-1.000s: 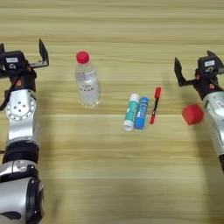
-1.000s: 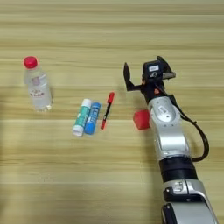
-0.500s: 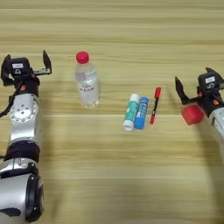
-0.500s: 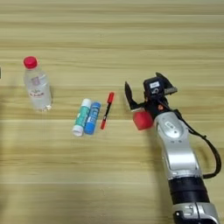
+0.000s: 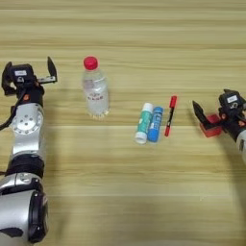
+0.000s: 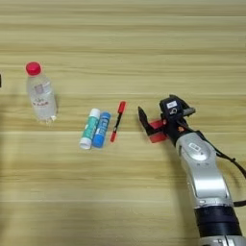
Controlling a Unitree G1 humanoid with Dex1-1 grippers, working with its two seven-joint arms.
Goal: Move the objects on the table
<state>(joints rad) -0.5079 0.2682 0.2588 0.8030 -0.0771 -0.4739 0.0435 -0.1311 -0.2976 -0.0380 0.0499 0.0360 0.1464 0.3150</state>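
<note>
On the wooden table (image 5: 120,192) a clear plastic bottle with a red cap (image 5: 95,91) stands left of centre. A green-and-white tube (image 5: 143,123), a blue tube (image 5: 154,124) and a slim red-and-black marker (image 5: 169,115) lie side by side in the middle. A small red cube (image 6: 156,131) sits at the right. My right gripper (image 6: 162,123) is down over the cube, open, with one black finger (image 6: 142,118) on the cube's left side. My left gripper (image 5: 29,76) is open at the far left, beside the bottle and apart from it.
My silver left arm (image 5: 26,144) runs down the left edge. My right arm (image 6: 204,178) comes up from the lower right. Bare wood lies behind the objects and in front of the tubes.
My right gripper has come toward me and down onto the red cube, which has stayed in place. My left gripper has also drawn a little nearer, staying open.
</note>
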